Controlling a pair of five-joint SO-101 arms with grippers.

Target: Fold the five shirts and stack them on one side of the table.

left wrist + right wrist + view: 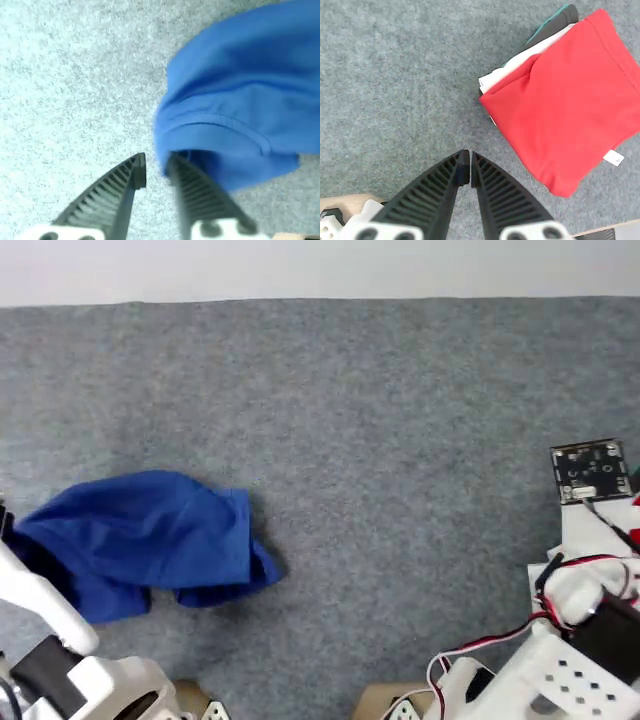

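Note:
A crumpled blue shirt [140, 540] lies on the grey table at the left. In the left wrist view my left gripper [156, 167] hovers at the edge of the blue shirt [240, 105]. It is open by a narrow gap, one finger [195, 200] touches the cloth's hem, and nothing is held between the fingers. My right gripper [467, 162] is shut on nothing, just beside a stack of folded shirts. A red shirt [565, 105] tops that stack, with a white one [520, 62] and a dark one [555, 22] beneath.
The grey felt table [380, 440] stretches bare across the middle and back. A small black circuit board [590, 470] and red and white cables [500, 635] sit on the right arm's wrist. The left arm's white link [40, 600] stands at the lower left corner.

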